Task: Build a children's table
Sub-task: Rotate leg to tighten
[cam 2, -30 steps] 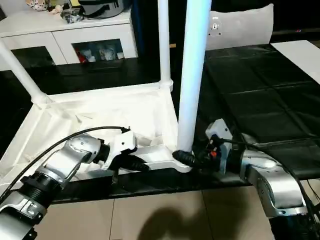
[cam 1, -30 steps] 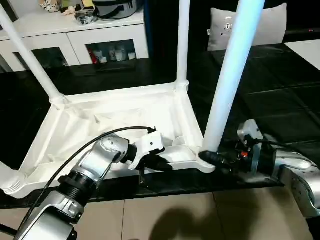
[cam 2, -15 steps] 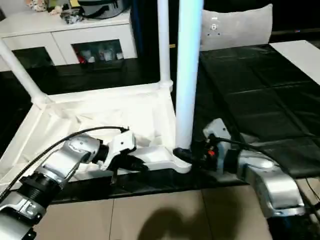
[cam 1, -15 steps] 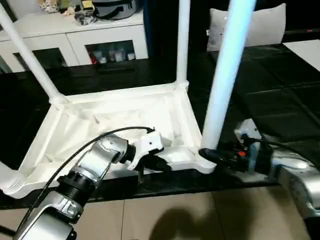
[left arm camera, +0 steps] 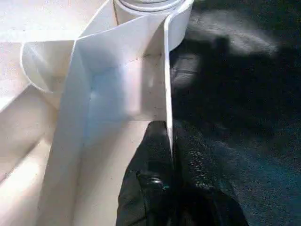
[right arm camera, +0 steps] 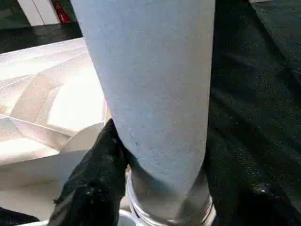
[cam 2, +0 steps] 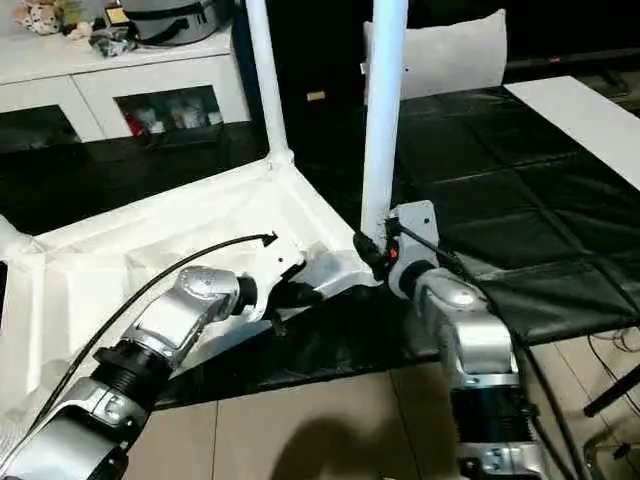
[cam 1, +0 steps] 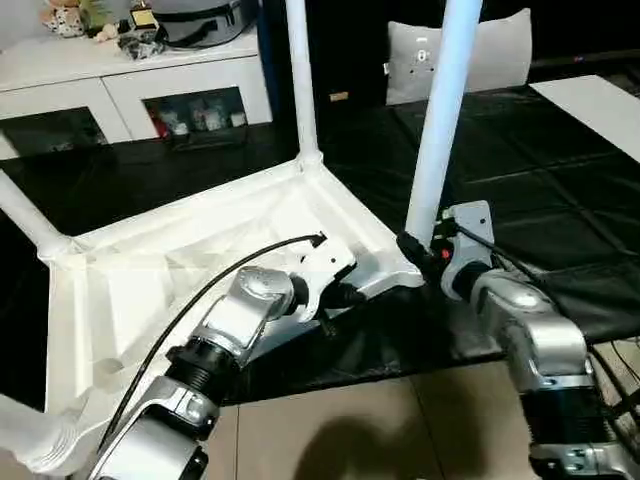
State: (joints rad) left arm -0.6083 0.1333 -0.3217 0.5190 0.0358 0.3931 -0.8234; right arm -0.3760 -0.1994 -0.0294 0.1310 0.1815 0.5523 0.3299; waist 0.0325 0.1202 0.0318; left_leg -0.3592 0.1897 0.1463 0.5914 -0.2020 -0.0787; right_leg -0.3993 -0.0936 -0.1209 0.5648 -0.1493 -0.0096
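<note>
- Tabletop [cam 1: 180,280] lies upside down on the black mat [cam 1: 560,180], ribbed underside up, so the corner sockets face up for the legs.
- Legs are up at the far corner [cam 1: 298,80] and far-left corner [cam 1: 20,210]; another leg end [cam 1: 30,440] shows at the near-left corner.
- Near-right leg [cam 1: 440,110] stands in its socket, just in front of the right gripper [cam 1: 412,247].
- Right gripper's fingers [right arm camera: 94,179] straddle that leg low down, right above the socket collar, roughly half open and wrapped around it. Judgement: the low grip is there to twist or press the leg home with least wobble.
- Left gripper [left arm camera: 169,155] is closed tight, pinching the thin rim wall of the top close to that same corner. Judgement: it braces the top so it won't skate on the mat while the leg is worked.
- White cabinet [cam 1: 150,80] behind is not involved.
- Risk, as I read it: the tall leg levers the light top up if the rim pinch slips.
</note>
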